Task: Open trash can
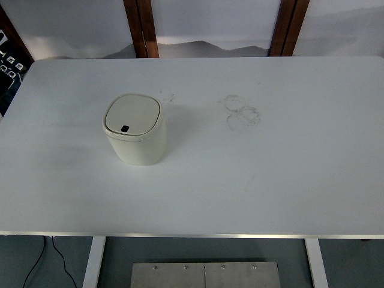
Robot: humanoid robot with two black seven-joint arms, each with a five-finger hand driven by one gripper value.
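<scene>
From the top view, a small cream-white trash can stands upright on the white surface, in the left half of it and a little toward the far edge. Its lid is a rounded square, lying flat and closed on the body, with a small dark rectangular mark near the lid's near edge. The can casts a soft shadow to its right.

To the right of the can, well apart from it, faint ring-shaped stains mark the surface near the middle; a fainter smudge lies just beyond the can's far right corner.

Only a part of the robot's left hand shows in this view, at the left edge, and nothing of the right hand, so whether their fingers are apart or together cannot be told.

Beyond the far edge of the surface, two brown wooden posts stand against a pale wall. Below the near edge, white legs of the surface, a black cable and a grey metal plate are seen over a dark floor.
</scene>
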